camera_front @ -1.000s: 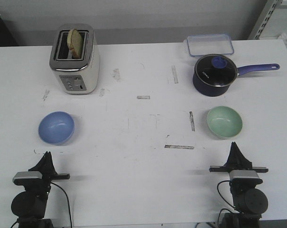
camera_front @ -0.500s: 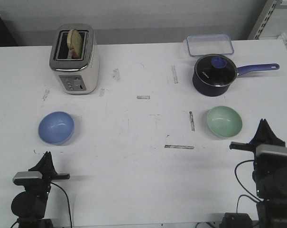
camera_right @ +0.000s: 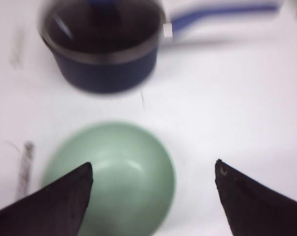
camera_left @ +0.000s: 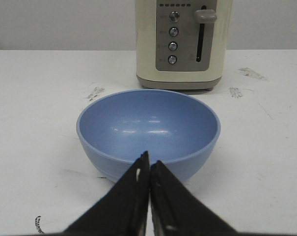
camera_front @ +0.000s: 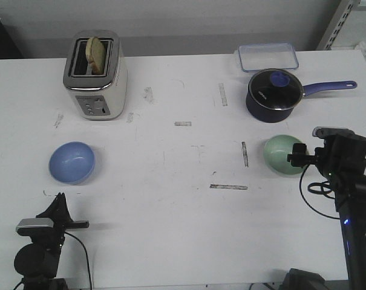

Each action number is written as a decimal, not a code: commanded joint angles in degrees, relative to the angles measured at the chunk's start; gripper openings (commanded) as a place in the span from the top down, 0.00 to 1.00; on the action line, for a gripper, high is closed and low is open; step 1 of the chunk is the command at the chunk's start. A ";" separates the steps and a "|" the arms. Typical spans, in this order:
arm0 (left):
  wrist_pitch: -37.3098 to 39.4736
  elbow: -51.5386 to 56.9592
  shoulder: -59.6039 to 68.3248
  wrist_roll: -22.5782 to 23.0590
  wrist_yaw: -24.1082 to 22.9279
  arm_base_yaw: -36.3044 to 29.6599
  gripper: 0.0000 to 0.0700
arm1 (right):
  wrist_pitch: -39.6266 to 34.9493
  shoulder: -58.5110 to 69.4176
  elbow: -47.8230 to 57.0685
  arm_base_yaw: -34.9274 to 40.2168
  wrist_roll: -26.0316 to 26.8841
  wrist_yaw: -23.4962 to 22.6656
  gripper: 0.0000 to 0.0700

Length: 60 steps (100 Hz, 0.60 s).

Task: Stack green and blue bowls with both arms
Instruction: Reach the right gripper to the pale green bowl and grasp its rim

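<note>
The light blue bowl (camera_front: 71, 162) sits upright on the left of the white table. My left gripper (camera_front: 60, 196) rests near the front edge just short of it, jaws shut and empty; in the left wrist view its tips (camera_left: 149, 164) point at the blue bowl's (camera_left: 148, 130) near wall. The mint green bowl (camera_front: 282, 155) sits on the right. My right gripper (camera_front: 310, 158) hovers at that bowl's right side. In the blurred right wrist view it (camera_right: 153, 164) is wide open, with one finger over the green bowl (camera_right: 111, 172) and the other over bare table.
A cream toaster (camera_front: 95, 75) with a bread slice stands at the back left, behind the blue bowl (camera_left: 182, 44). A navy saucepan (camera_front: 273, 95) with a long handle sits just behind the green bowl (camera_right: 106, 49). A clear lidded box (camera_front: 267, 57) lies at the back.
My right arm has lifted from the front edge and swung forward and right to the green bowl's right side, jaws now open. The left arm and both bowls have not moved.
</note>
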 commanded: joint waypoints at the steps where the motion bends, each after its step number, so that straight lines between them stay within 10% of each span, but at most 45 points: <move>1: 0.52 -1.16 -0.11 -0.15 0.22 0.00 1.00 | 0.66 3.50 0.59 -1.68 -2.51 -1.01 0.22; 36: 0.52 -1.16 -0.11 -0.13 0.22 0.00 1.00 | 3.61 17.90 0.59 -3.93 -4.46 -2.86 0.26; 60: 0.55 -1.16 -0.11 -0.13 0.22 0.00 1.00 | 4.39 19.82 0.59 -3.89 -4.66 -4.13 0.95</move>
